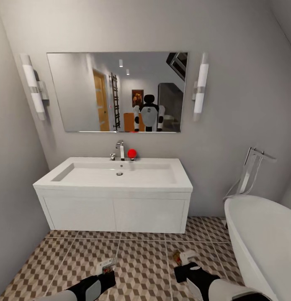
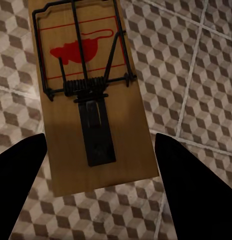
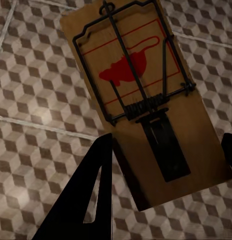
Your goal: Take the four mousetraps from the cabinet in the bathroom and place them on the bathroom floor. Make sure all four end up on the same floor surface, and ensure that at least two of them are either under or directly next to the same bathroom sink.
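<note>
1. The left end effector (image 1: 104, 272) is hanging low over the bathroom floor (image 1: 141, 259), its fingers closed against the edges of a mousetrap (image 2: 88, 95) pinched between them.
2. The right end effector (image 1: 183, 263) is likewise gripping a second mousetrap (image 3: 141, 105); its fingers are at the board's side edges.
3. Both arms are being cropped by the head view's lower edge.
4. A white vanity (image 1: 116, 209) is standing ahead, with a bathtub (image 1: 262, 242) partly cut off.
</note>
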You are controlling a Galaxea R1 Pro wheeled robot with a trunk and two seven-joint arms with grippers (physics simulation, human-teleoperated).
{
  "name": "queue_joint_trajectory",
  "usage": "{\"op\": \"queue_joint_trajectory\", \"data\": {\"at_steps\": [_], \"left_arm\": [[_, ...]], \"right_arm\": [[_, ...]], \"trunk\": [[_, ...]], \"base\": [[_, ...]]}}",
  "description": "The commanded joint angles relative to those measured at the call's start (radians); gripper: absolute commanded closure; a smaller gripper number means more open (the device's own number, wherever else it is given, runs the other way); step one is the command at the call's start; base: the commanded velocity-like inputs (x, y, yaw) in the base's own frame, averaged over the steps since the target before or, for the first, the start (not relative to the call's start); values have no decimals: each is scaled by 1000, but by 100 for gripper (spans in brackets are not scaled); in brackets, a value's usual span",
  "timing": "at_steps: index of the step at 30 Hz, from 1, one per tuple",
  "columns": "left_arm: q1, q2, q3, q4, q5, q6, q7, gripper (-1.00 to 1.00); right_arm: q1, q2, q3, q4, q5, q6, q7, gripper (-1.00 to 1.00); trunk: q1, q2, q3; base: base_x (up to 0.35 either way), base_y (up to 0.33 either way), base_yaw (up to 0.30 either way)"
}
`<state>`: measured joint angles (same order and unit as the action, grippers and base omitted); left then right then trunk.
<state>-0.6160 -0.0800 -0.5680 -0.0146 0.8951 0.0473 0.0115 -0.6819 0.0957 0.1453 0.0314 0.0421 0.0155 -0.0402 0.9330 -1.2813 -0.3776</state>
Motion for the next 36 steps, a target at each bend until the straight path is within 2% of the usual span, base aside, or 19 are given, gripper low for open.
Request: {"op": "queue_joint_trajectory", "data": {"at_steps": [1,3,4,5,6,12,26,31,32,36], "left_arm": [[-1,-4,-9,-1,6,3,1,100],[-1,-17,-11,1,-23,2,3,100],[-1,-23,-11,2,-50,0,8,100],[-1,-26,-12,4,-73,-1,22,100],[-1,-27,-12,4,-80,-2,29,100],[-1,-34,-12,2,-93,-2,40,100],[-1,-32,-12,2,-94,-9,41,100],[-29,-4,-41,-26,-123,-35,39,100],[-35,-6,-43,-32,-129,-35,37,100],[-58,-29,-32,-55,-109,-47,32,100]], "right_arm": [[-2,-4,7,2,-11,1,-4,100],[-1,-19,7,2,-54,-4,-3,100],[-1,-26,7,1,-71,-7,-4,100],[-1,-30,7,1,-81,-9,-4,100],[-1,-31,7,1,-84,-10,-4,100],[0,-33,7,2,-88,-11,-3,100],[0,-32,7,1,-87,-11,-1,100],[-29,-4,0,-28,-106,-39,-31,100],[-34,2,0,-34,-105,-44,-37,100],[-41,-2,1,-56,-98,-54,-25,100]], "trunk": [[0,-1,-1],[0,-1,-1],[0,-1,-1],[0,-1,-1],[0,-1,-1],[0,-1,-1],[0,-1,-1],[0,-1,-1],[0,-1,-1],[0,-1,-1]], "base": [[0,0,0],[0,0,0],[0,0,0],[0,0,0],[0,0,0],[0,0,0],[0,0,0],[0,0,0],[0,0,0],[0,0,0]]}}
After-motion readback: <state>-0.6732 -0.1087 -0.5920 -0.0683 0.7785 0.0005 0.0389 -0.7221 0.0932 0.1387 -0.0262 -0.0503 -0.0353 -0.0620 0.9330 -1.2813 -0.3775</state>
